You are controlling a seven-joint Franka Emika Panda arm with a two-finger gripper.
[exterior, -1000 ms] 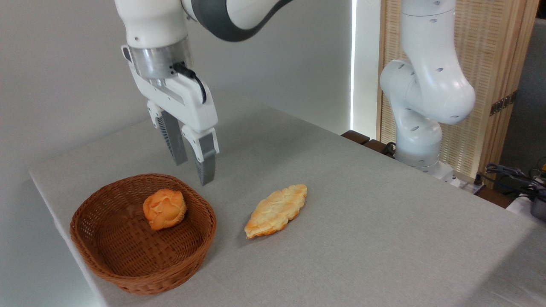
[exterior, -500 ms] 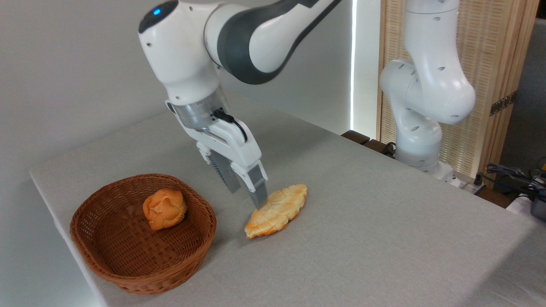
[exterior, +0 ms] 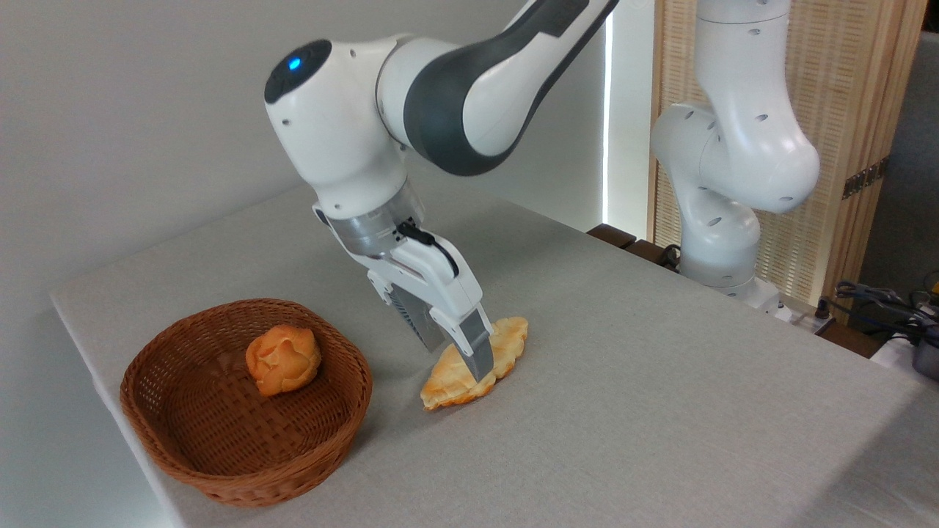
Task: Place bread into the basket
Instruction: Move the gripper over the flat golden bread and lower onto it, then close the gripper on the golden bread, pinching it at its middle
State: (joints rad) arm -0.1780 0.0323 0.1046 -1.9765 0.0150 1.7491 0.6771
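Observation:
The bread (exterior: 453, 386), a long pale golden braided pastry, lies flat on the grey table to the right of the basket. My gripper (exterior: 456, 357) has come down over its middle, tilted, with one finger (exterior: 475, 350) in front of the pastry and the other behind it. It is open, and the jaws straddle the bread without visibly squeezing it. The basket (exterior: 150, 359), round reddish-brown wicker, stands at the left near the table's front corner.
A small round orange bun (exterior: 282, 359) sits inside the basket. The arm's white base (exterior: 722, 242) stands at the table's back right. Cables and gear (exterior: 895, 308) lie off the far right edge. The table's left edge runs close by the basket.
My gripper has travelled from above the basket's far rim to the right and down, and now its fingers sit around the bread's middle. Bread, bun and basket have not moved.

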